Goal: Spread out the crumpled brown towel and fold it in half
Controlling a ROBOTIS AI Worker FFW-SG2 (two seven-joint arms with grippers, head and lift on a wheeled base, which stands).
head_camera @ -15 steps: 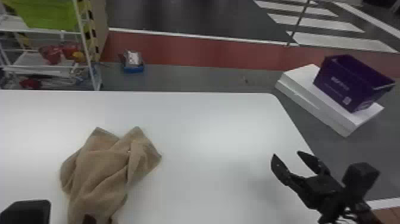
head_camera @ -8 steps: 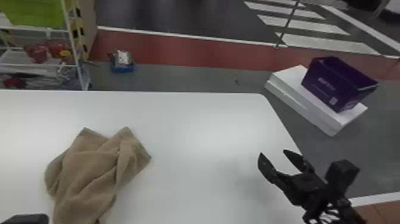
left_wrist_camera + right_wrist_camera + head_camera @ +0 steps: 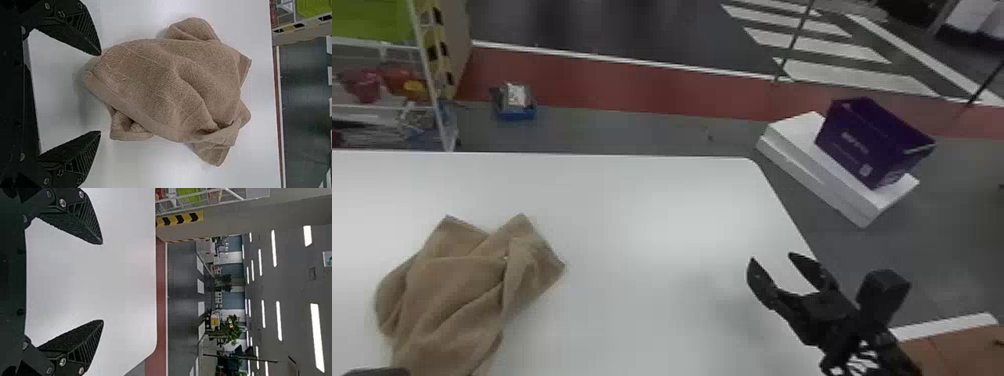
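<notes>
So the brown towel (image 3: 457, 295) is still to be spread, bunched up on the left side of the worktop (image 3: 642, 300), and the fold's all left to do imo. Left gripper (image 3: 101, 93) has its jaws spread near it, right gripper (image 3: 771, 256) has them apart too, nothing pinched. Loads of room rightward, far edge well beyond the towel
</notes>
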